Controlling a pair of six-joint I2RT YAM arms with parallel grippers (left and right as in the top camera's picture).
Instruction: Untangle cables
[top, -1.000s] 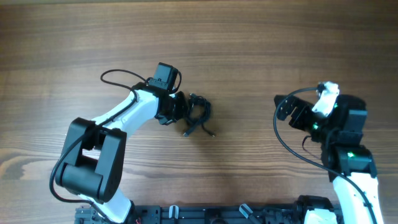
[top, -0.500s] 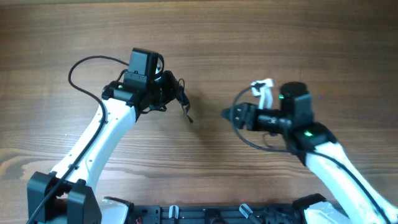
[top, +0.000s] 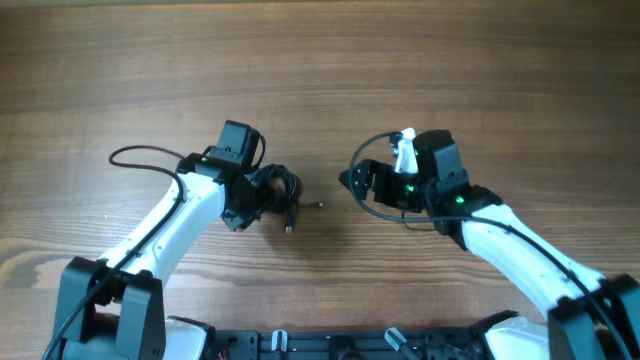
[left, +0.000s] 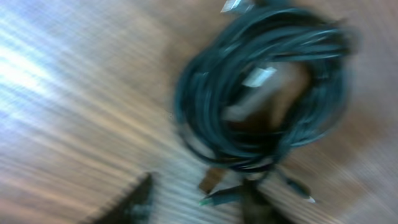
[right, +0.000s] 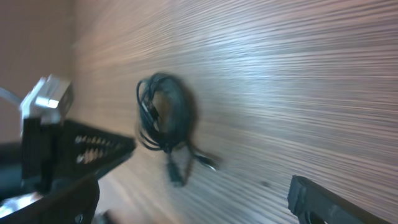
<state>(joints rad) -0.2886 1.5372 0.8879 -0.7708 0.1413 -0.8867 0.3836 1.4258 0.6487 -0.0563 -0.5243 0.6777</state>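
Left pincer: jaws parted to a moderate gap, nothing clamped. Wood grain shows between its two fingers, though this view is motion-blurred. The cables lie as one compact coil of thin dark cords on the table, just beyond the left fingertips. A few small plug ends trail from the coil's near edge toward that gap (whether any touches a finger cannot be told). Right pincer: jaws spread wide, holding nothing, pointed at the coil from the opposite side and standing apart from it. Seen from overhead, the coil sits between the two pincers, close against the left one.
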